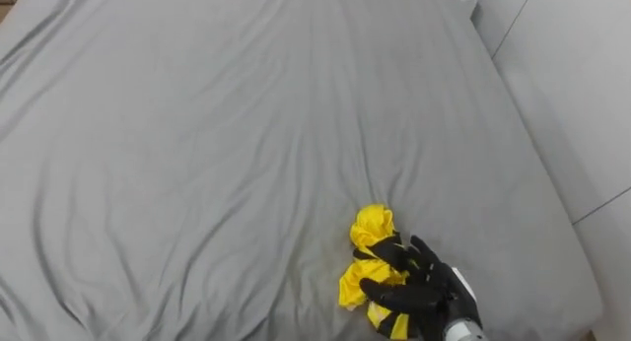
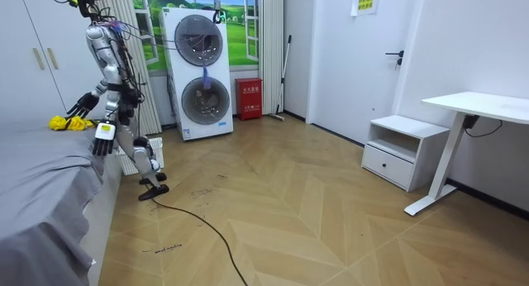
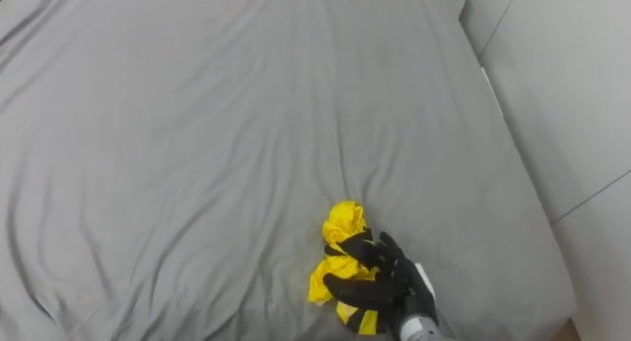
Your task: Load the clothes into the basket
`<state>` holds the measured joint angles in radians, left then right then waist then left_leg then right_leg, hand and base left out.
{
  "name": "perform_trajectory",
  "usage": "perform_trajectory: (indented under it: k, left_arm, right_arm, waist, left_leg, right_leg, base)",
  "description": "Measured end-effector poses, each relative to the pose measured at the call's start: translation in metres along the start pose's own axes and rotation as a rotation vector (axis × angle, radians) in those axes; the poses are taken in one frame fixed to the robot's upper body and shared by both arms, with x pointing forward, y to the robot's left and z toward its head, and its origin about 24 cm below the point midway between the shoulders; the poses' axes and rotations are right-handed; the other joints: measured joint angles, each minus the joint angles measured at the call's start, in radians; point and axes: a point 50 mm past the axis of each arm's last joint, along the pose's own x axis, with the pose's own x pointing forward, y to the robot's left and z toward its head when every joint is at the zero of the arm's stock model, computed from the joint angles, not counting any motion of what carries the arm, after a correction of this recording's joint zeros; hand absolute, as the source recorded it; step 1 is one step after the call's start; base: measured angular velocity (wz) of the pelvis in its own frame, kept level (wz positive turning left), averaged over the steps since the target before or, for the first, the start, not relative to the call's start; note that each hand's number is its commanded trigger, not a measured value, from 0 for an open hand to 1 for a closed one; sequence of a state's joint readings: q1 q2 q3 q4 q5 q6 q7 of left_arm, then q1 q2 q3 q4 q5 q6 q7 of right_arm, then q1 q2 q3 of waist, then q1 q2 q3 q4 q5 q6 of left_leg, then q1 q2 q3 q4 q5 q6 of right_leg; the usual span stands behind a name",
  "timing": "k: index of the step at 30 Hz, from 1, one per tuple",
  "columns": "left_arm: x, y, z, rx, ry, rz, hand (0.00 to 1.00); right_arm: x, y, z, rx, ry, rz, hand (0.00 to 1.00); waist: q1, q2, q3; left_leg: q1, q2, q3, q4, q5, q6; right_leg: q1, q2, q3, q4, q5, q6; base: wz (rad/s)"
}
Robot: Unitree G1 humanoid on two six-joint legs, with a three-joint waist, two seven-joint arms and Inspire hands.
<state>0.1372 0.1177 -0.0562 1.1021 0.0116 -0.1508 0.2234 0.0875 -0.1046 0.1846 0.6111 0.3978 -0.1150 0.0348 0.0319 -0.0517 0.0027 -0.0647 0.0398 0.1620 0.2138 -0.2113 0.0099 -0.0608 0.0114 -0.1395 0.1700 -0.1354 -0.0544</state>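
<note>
Yellow garment (crumpled, bunched up) sits under the open right hand.

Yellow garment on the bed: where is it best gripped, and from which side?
Grip the bunched middle of the yellow garment, where folds stand up off the grey sheet. Come from above on the bed's near right side, as the right hand does, its fingers spread over the heap.
</note>
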Motion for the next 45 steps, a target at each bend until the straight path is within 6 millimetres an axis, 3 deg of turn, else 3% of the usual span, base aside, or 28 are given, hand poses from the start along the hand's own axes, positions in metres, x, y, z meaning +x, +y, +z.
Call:
perform_trajectory:
  k: [13,21,33,45]
  left_arm:
    - [0.004,0.002,0.007,0.013,0.003,0.004,0.00]
    - [0.004,0.000,0.009,-0.010,0.000,0.003,0.00]
    - [0.004,0.002,0.005,-0.021,0.017,0.013,0.00]
    - [0.003,0.003,0.004,-0.014,0.012,0.022,0.00]
  right_arm:
    - [0.001,-0.004,-0.015,-0.029,0.077,-0.017,0.00]
    - [0.009,-0.016,-0.017,-0.049,0.101,-0.087,0.00]
    - [0.015,-0.037,-0.012,-0.036,0.114,-0.207,0.00]
    - [0.017,-0.037,-0.009,-0.064,0.110,-0.250,0.00]
  waist:
    - [0.000,-0.002,0.0000]
    - [-0.001,0.010,0.0057]
    - [0.006,0.025,-0.0029]
    - [0.007,0.022,-0.0015]
  left_leg:
    - [-0.060,-0.001,0.000,0.010,0.000,0.001]
    - [-0.086,-0.001,-0.001,0.021,0.001,0.003]
    - [-0.100,-0.009,-0.013,0.009,0.010,0.008]
    - [-0.110,-0.021,-0.029,0.007,0.019,0.016]
  right_leg:
    - [-0.061,-0.001,0.000,0.009,0.003,0.005]
    - [-0.080,-0.006,-0.016,0.015,0.003,0.005]
    - [-0.098,-0.012,-0.032,0.015,0.003,0.005]
    - [-0.102,-0.026,-0.056,0.018,-0.001,0.012]
  base:
    - [0.00]
    - [0.04]
    - [0.01]
    - [0.05]
